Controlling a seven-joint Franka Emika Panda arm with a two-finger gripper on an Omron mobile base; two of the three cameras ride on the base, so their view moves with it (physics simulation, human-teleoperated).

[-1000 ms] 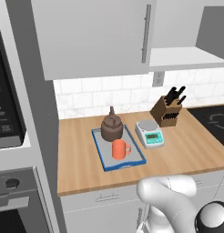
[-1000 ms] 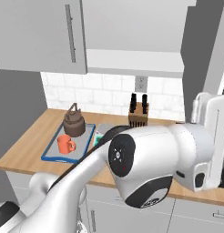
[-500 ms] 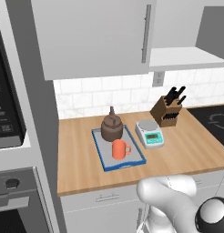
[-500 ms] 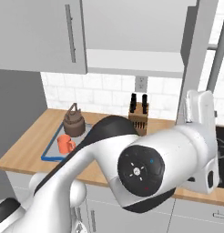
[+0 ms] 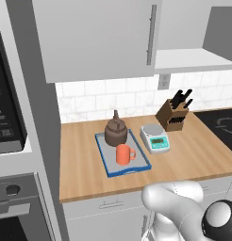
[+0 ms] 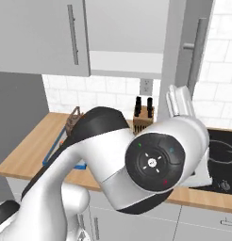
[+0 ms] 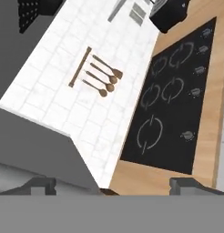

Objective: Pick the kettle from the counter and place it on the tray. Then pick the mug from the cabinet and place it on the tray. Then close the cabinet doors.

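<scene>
I am on the last step, as I judge it: the kettle and the mug are both on the tray, and what is left is shutting the cabinet doors.

Going left to right in the left base view: on the wooden counter [image 5: 85, 160] lies the tray [image 5: 104, 162], grey with a blue rim. The dark brown kettle [image 5: 116, 132] stands at its far end and the orange mug [image 5: 123, 154] just in front of it, both inside the rim. Just beside the tray's right edge is a small white scale [image 5: 154, 137], then a brown knife block [image 5: 172, 114] by the wall.

Above them, the left cabinet door [image 5: 96, 35] lies flat and shut. To its right the cabinet [image 5: 191, 59] shows a bare pale shelf, nothing on it. The right door [image 6: 188, 47] stands swung out, seen in the right base view with its silver bar handle.

My gripper [image 7: 111, 184] holds nothing; its fingertips stand wide apart, looking down past the grey door edge at the black cooktop [image 7: 170, 98] and a rack of wooden spoons [image 7: 98, 75] on the tiled wall.

Next I need to stay against that door's outer face and push it closed
</scene>
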